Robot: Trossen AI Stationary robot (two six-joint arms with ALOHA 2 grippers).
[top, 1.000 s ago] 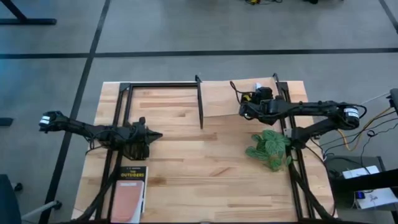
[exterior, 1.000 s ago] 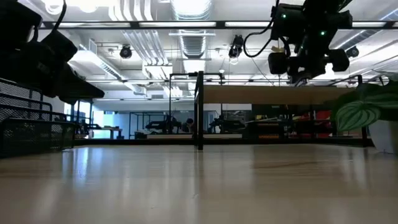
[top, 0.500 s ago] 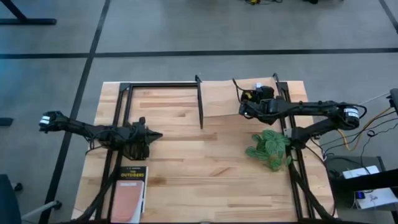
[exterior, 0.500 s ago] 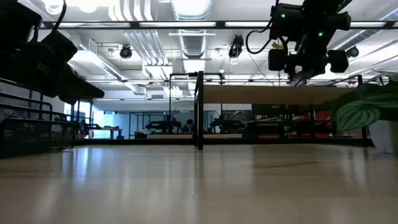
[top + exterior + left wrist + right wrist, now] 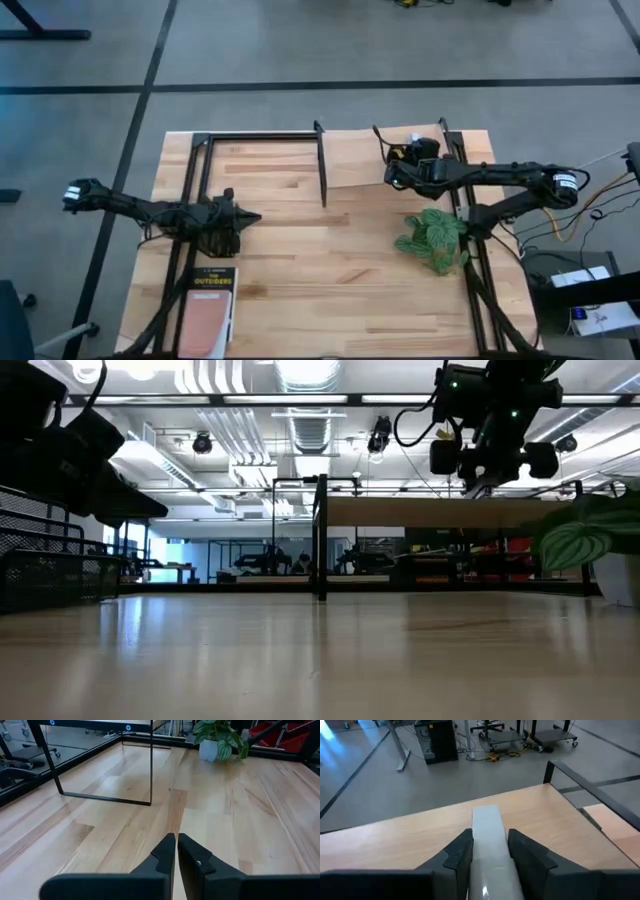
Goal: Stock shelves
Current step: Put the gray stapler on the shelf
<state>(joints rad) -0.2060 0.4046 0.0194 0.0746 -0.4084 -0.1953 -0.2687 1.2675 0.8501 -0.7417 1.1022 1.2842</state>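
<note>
Two dark arms work over the butcher-block tabletop, and the landmark among them is the small riser shelf, a light wood rectangular board on thin black metal legs standing at the table's far edge, right of centre. The right gripper hangs just above the shelf's right end, its fingers clamped on a slim white rounded object that points across the board; from table height it shows over the board's top. A leafy green potted plant sits on the table in front of the shelf's right end, near the right arm. The left gripper waits well to the left of the shelf and nearer the front, fingers pressed together with nothing between them, pointing toward the shelf's black leg frame. A book with a pink and black cover rests in a black mesh rack on the table well in front of the shelf, at the front-left corner.
</note>
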